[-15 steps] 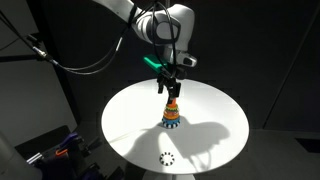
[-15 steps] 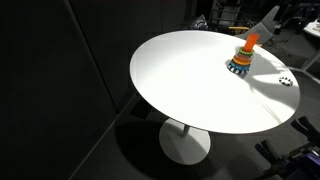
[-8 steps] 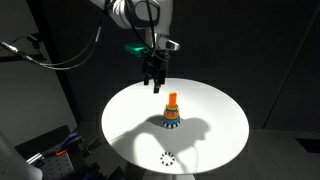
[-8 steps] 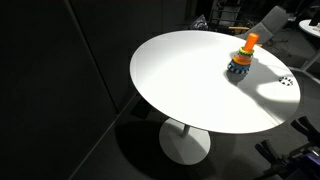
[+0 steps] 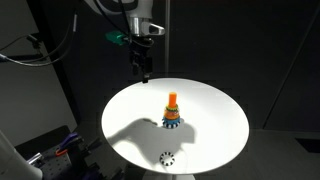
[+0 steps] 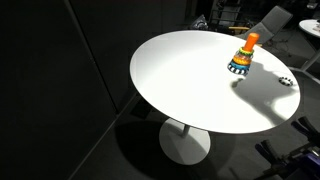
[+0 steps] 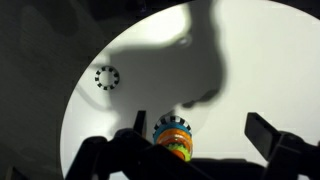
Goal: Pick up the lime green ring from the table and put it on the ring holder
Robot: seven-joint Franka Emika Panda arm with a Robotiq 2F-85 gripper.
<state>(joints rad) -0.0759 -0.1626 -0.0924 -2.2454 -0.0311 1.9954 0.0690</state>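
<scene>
The ring holder (image 5: 172,116) stands near the middle of the round white table (image 5: 215,110); its orange peg sticks up from stacked coloured rings. It also shows in another exterior view (image 6: 242,58). In the wrist view the holder (image 7: 170,128) lies between my fingers, and a yellow-green band, the lime green ring (image 7: 181,154), sits on its stack around the peg. No lime green ring lies on the table. My gripper (image 5: 144,72) hangs high above the table's far edge, away from the holder. Its fingers (image 7: 203,130) are wide apart and empty.
A black-and-white dotted ring (image 5: 166,157) lies flat near the table's front edge and shows in the other views (image 6: 287,82) (image 7: 106,77). The arm's shadow falls across the table. Dark surroundings with cables and equipment ring the table (image 6: 180,90).
My gripper has risen from just above the orange peg and moved back and away from the holder. It is open and empty. The holder and the dotted ring have not moved.
</scene>
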